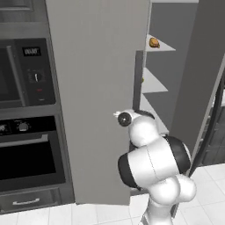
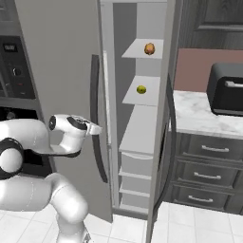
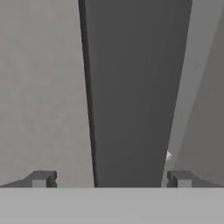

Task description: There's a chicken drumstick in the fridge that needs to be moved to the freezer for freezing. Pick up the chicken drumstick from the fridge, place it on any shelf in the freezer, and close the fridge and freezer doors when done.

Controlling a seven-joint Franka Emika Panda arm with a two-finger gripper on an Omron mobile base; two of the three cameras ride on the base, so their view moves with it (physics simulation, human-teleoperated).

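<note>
Two doors are in view: the wide door point(image 2: 57, 95) stands in front of the arm, and the narrow door point(image 2: 161, 118) is swung open at the right. Each carries one dark curved handle point(image 2: 97, 118). The freezer point(image 2: 124, 57) is open and holds three grey shelves above three white drawers point(image 2: 134, 178). The top shelf point(image 2: 137, 51) carries one drumstick point(image 2: 149, 48), also visible in the left base view point(image 1: 154, 42). The second shelf carries one small yellow-green item point(image 2: 141, 89); the third shelf is bare. The gripper point(image 3: 109, 179) is open, its fingertips point(image 3: 41, 178) spread to either side of the dark handle point(image 3: 131, 96) with nothing gripped. One black oven point(image 1: 26, 145) sits left of the fridge. One dark toaster point(image 2: 227, 90) stands on the marble counter point(image 2: 194, 114). The oven display is too small to read.
</note>
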